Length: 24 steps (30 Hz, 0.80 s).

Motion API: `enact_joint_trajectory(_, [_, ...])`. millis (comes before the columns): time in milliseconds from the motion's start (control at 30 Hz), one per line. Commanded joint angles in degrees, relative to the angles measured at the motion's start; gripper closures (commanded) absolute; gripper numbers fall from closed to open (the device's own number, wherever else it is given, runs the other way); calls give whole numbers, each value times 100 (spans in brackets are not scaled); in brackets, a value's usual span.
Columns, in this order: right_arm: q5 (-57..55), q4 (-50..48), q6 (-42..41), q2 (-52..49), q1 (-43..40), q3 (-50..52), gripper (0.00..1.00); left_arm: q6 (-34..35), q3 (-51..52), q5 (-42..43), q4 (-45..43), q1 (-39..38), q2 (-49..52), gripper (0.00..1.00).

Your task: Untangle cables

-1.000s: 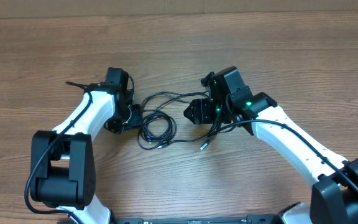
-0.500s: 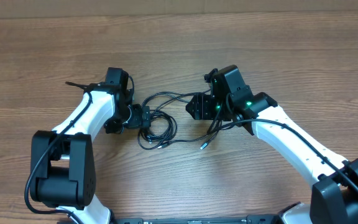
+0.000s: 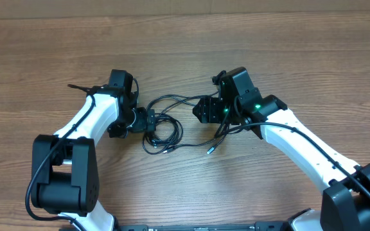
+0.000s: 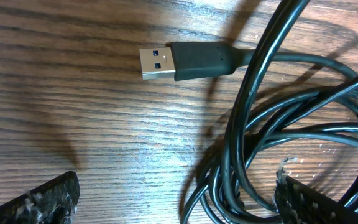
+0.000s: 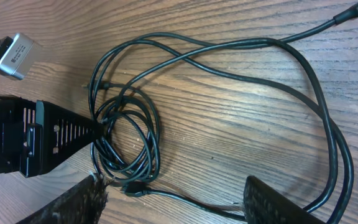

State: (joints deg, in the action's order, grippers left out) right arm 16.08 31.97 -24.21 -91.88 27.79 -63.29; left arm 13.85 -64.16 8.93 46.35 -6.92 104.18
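Two grippers, jaws apart, flank the cables: left gripper at 9 o'clock, right gripper at 2 o'clock, likely for opposed pulls.

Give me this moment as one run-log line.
left gripper: open, at cables | right gripper: open, empty | cables: looped together on table | USB plug: outside loops

Cables run off frame right of and below left pincer; its fingers cropped to tips.
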Motion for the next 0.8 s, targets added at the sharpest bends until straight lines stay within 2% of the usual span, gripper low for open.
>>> enact_joint_trajectory(0, [-68, -4, -24, 35, -28, -68, 30, 76, 22, 7, -20, -24, 9, 0])
enact_joint_trajectory(200, [-256, -28, -26, 35, -28, -68, 26, 76, 22, 7, -20, -24, 9, 0])
enact_joint_trajectory(767, [-256, -22, -24, 35, -26, -68, 25, 76, 22, 9, -20, -24, 9, 0])
